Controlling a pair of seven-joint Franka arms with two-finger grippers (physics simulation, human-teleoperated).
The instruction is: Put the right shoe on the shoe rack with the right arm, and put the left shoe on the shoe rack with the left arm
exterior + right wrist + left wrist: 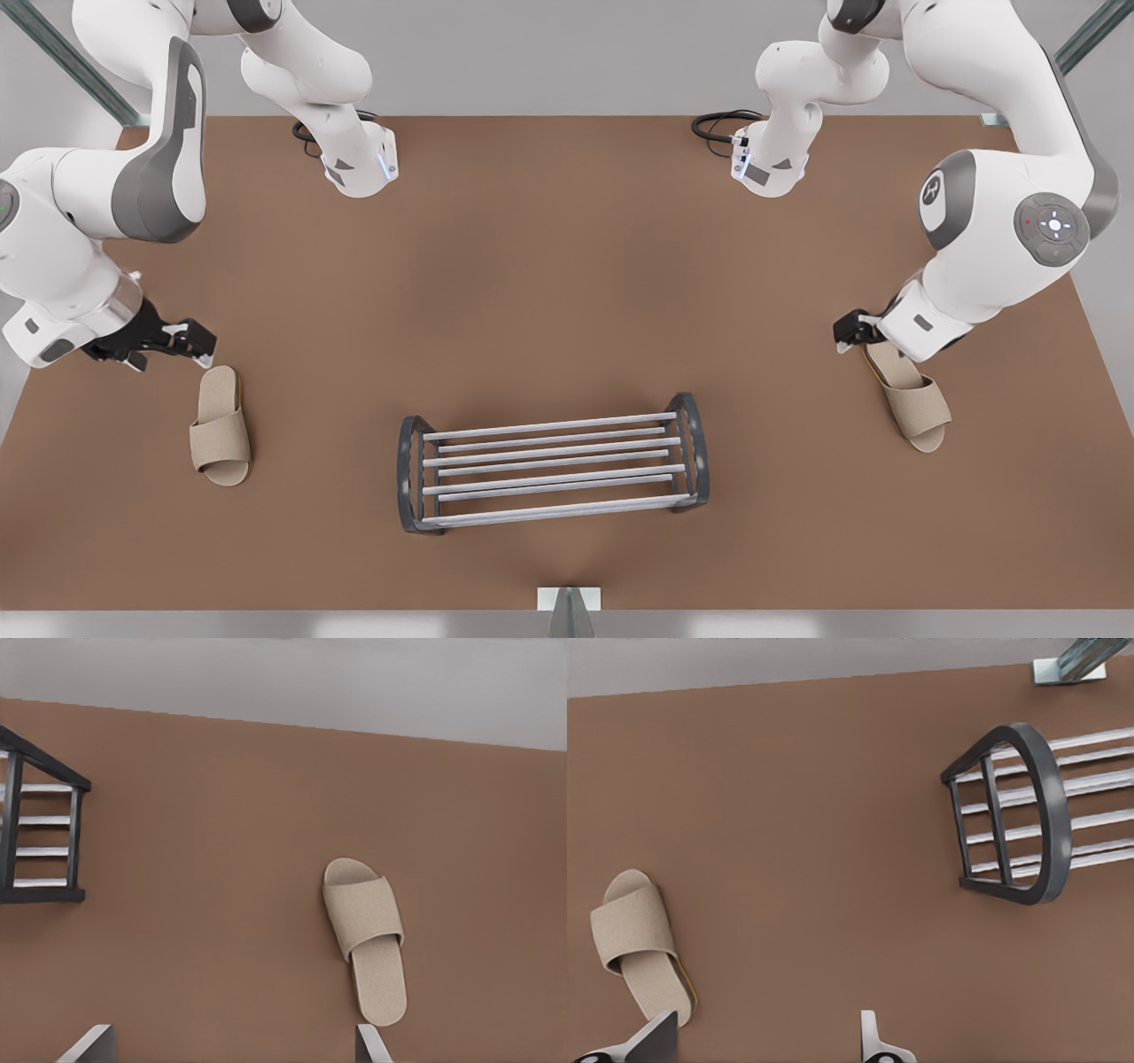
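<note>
The left shoe [920, 406], a beige open-toe slipper, lies flat on the table at the front view's right. My left gripper [849, 332] hovers open just beyond its heel; in the left wrist view the slipper [633, 943] lies beside one finger of that gripper [762, 1032]. At the front view's left lies the right shoe [221, 430], with my right gripper [197, 347] open close above its heel. In the right wrist view this slipper [368, 935] is a little ahead of the gripper [232, 1041]. The shoe rack [549, 424] stands bare between the two slippers.
Both arm bases [359, 164] stand at the far table edge with black cables [722, 120]. A metal post [569, 611] rises at the near edge, just in front of the rack. Brown table [549, 292] lies bare between the arms.
</note>
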